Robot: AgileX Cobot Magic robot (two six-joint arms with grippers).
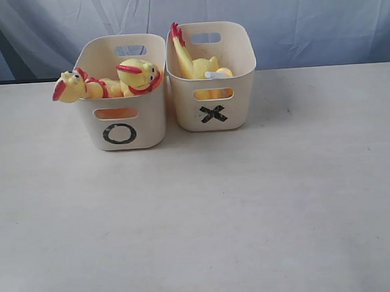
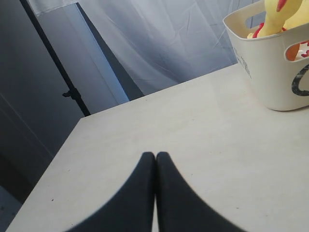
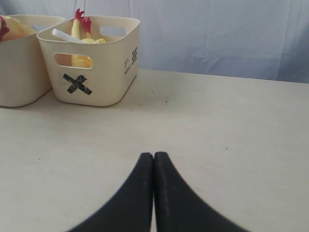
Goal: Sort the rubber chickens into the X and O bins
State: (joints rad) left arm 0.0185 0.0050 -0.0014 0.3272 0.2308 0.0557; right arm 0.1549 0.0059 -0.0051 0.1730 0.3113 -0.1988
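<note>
Two cream bins stand side by side at the back of the table. The O bin (image 1: 151, 125) on the left holds two rubber chickens: one head (image 1: 70, 87) hangs over its left rim, another head (image 1: 139, 73) rests on top. The X bin (image 1: 240, 100) on the right holds yellow chickens with red feet (image 1: 176, 33) sticking up. Neither arm shows in the exterior view. My left gripper (image 2: 155, 155) is shut and empty above bare table, the O bin (image 2: 270, 72) off to one side. My right gripper (image 3: 153, 155) is shut and empty, with the X bin (image 3: 108, 72) well ahead of it.
The pale table (image 1: 251, 202) stretches wide in front of the bins. A blue-grey curtain (image 1: 306, 20) hangs behind it. In the left wrist view the table's edge (image 2: 53, 159) and a dark pole (image 2: 63, 72) lie beyond it.
</note>
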